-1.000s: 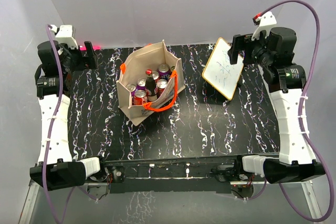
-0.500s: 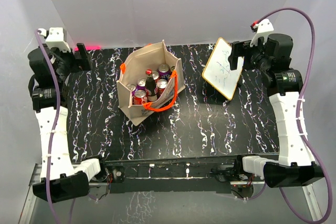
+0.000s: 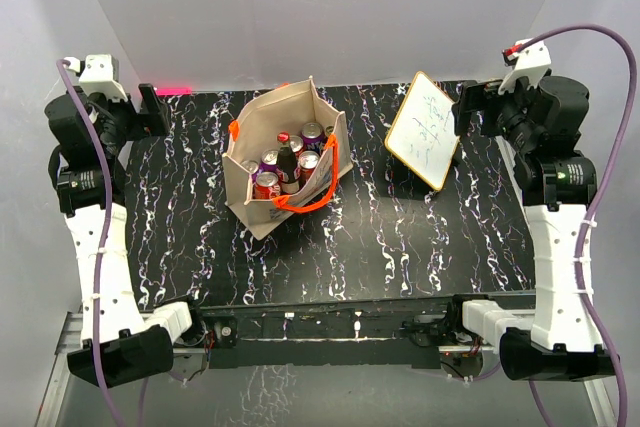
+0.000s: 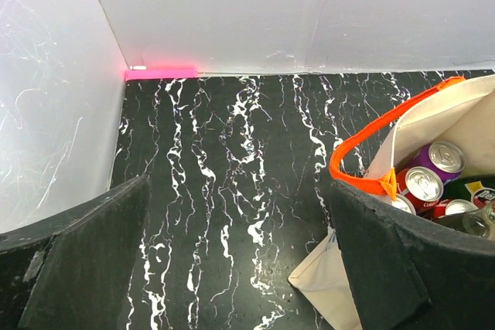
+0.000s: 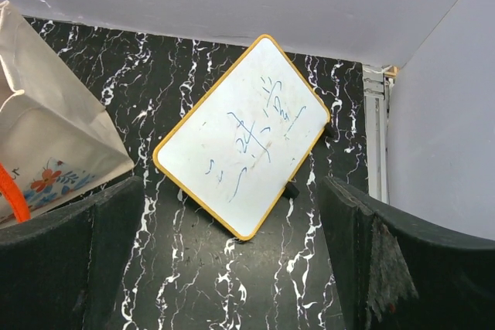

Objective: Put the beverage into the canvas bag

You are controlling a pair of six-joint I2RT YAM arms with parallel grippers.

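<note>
1. The black marble-patterned table [image 3: 400,237] filled the floor of the white-walled booth.
2. The canvas bag [image 3: 262,127] stood upright with its mouth open, toward 11 o'clock from the table's middle. One orange handle [image 3: 310,199] drooped over its near rim.
3. A yellow-framed whiteboard [image 3: 425,129] with blue scribbles leaned at about 2 o'clock, well apart from the bag.
4. The left gripper [image 4: 236,260] hovered over the 10 o'clock corner, its fingers spread wide with nothing between them.
5. The right gripper [image 5: 232,268] hung near 2 o'clock, just beside the whiteboard, its fingers likewise wide apart and empty.
6. Several beverage cans [image 3: 270,160], purple and red, sat packed inside the bag.
7. A dark bottle [image 3: 287,162] stood among them.
8. A pink strip [image 4: 161,73] lay along the far edge at 11 o'clock.
</note>
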